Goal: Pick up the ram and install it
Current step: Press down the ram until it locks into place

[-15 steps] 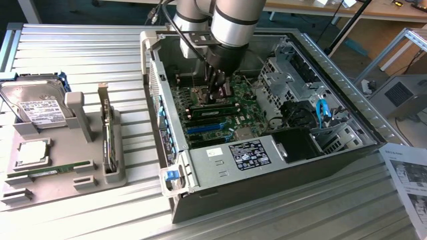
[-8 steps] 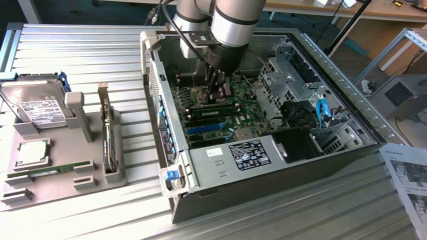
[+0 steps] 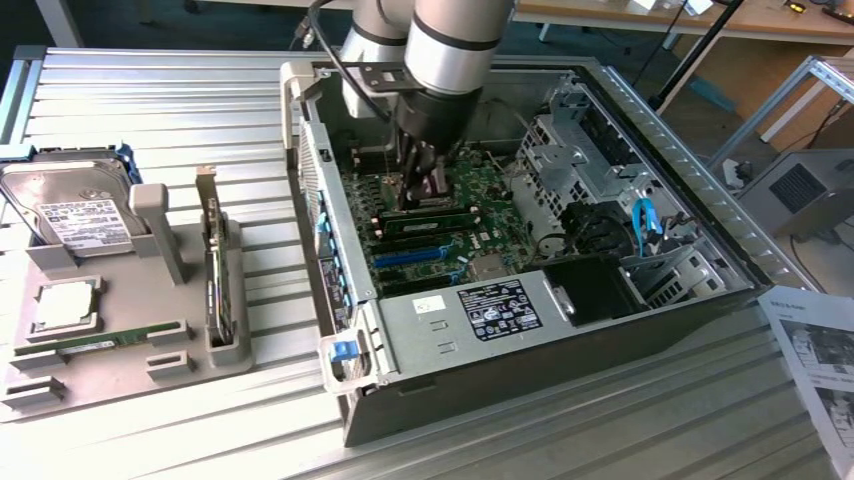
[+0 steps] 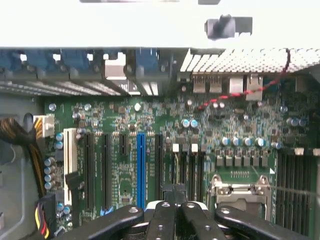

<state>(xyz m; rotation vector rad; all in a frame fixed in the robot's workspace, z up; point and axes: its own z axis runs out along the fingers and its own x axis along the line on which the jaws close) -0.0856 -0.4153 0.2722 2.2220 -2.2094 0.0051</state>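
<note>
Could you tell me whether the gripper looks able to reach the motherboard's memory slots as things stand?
Probably yes: the case lies open on top, and the gripper, shut, is already down inside over the motherboard.

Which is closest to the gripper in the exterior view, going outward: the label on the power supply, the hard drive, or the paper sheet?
Measured from the gripper, down inside the computer case:
1. Power supply label, in the case, just toward the camera.
2. Hard drive, on the gray holder at the exterior view's left.
3. Paper sheet, at the exterior view's lower right edge.
</note>
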